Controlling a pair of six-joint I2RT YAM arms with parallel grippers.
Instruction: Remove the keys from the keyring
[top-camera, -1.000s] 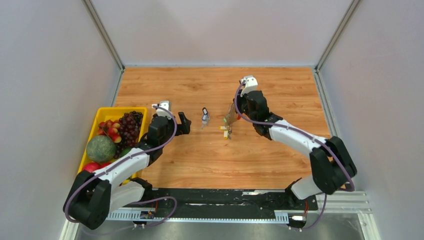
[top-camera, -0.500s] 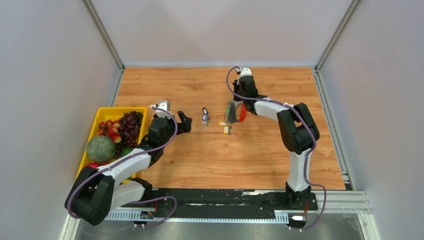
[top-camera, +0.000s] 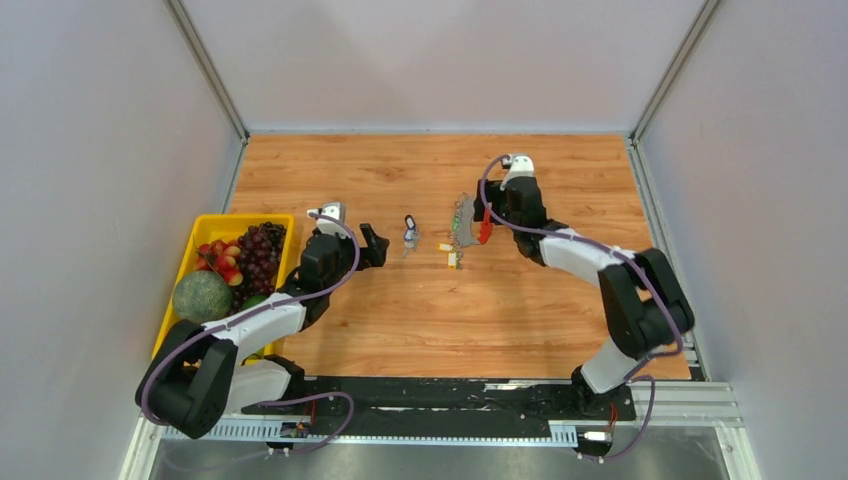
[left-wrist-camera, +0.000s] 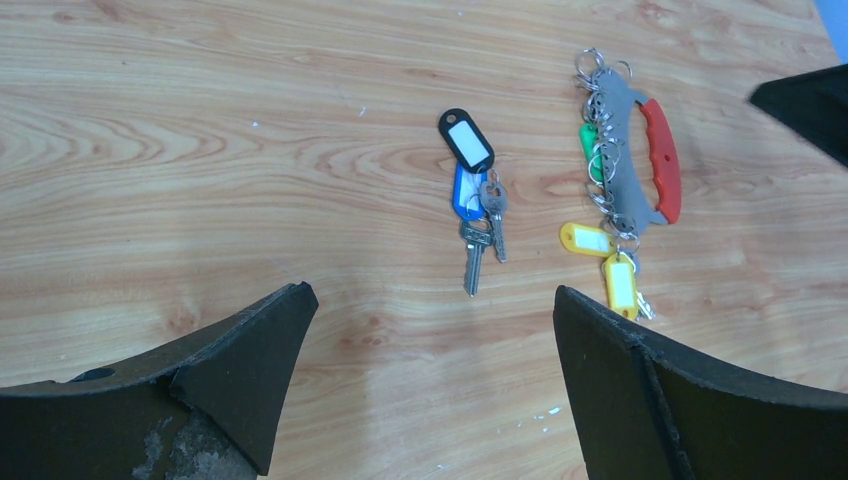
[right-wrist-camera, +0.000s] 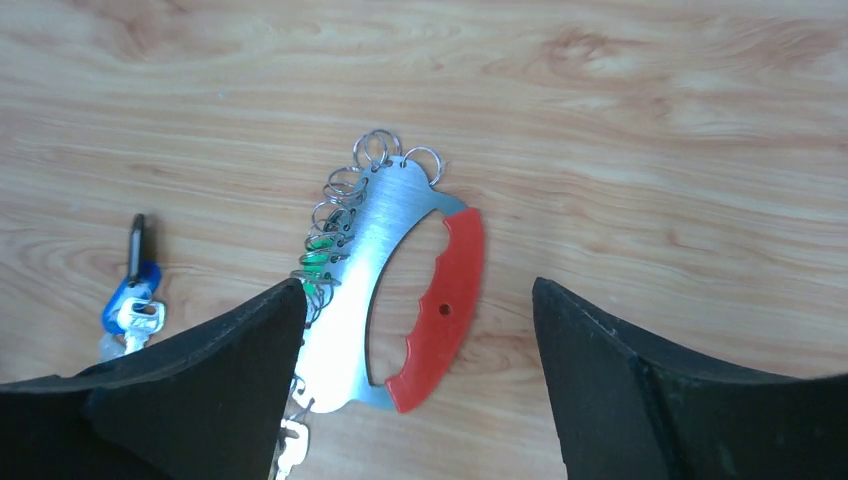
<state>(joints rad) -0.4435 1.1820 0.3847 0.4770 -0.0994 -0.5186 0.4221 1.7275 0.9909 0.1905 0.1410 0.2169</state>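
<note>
The keyring (top-camera: 466, 221) is a grey metal plate with a red curved grip. It lies flat on the wooden table, also seen as the keyring (right-wrist-camera: 345, 300) and keyring (left-wrist-camera: 625, 175). Yellow-tagged keys (left-wrist-camera: 605, 265) and a green tag (right-wrist-camera: 318, 255) hang from its rings. Two loose keys with black and blue tags (left-wrist-camera: 472, 190) lie to its left, apart from it. My right gripper (right-wrist-camera: 417, 285) stands open just above the keyring, touching nothing. Open too, my left gripper (left-wrist-camera: 430, 292) hovers short of the loose keys (top-camera: 409, 233).
A yellow tray (top-camera: 203, 222) of fruit stands at the table's left edge beside my left arm, holding a melon (top-camera: 202, 297) and dark grapes (top-camera: 259, 250). Grey walls close in the table on the left, back and right.
My right gripper has opened and let go of the keyring, which was held up on edge and now lies flat. The right arm shifted. The left arm has hardly moved.
</note>
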